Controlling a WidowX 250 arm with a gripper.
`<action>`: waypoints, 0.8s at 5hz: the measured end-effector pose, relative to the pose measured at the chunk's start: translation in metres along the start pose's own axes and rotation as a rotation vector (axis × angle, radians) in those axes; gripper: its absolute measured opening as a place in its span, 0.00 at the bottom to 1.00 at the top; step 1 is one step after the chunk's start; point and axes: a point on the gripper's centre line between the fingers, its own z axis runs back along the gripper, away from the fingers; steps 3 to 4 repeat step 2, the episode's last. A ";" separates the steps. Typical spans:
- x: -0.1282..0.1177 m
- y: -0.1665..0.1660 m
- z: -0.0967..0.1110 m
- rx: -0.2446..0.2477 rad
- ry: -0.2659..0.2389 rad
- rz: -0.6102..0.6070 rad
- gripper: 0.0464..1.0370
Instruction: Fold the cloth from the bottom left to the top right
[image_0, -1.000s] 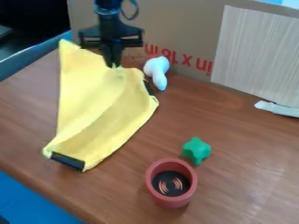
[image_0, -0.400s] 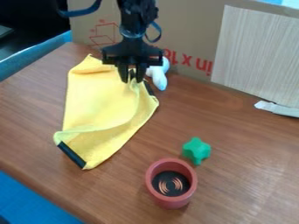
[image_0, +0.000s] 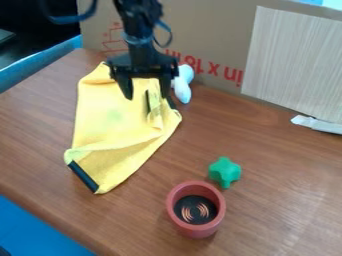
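Yellow fabric cloth (image_0: 100, 125): on the brown wooden tabletop (image_0: 280, 170), creased, partly folded
Black two-finger claw (image_0: 147, 96): open above the cloth's far part
Smooth white rounded object (image_0: 182, 86): beside the cloth
Green star-shaped piece (image_0: 225, 171): near the round red cup (image_0: 175, 215)

Looks like a robot lab: a black robot arm (image_0: 138, 35) over a wooden table (image_0: 280, 175), cardboard (image_0: 200, 27) standing along its far edge

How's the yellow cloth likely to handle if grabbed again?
Probably floppy: the cloth lies in soft folds and wrinkles. Likely to drape rather than hold shape when lifted, though the dark strip at its lower end looks straighter, so perhaps stiffer.
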 end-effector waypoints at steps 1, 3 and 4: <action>0.011 0.006 0.027 -0.185 -0.009 0.012 0.96; 0.021 0.018 0.053 -0.281 -0.053 0.007 0.96; 0.021 0.018 0.053 -0.281 -0.053 0.007 0.96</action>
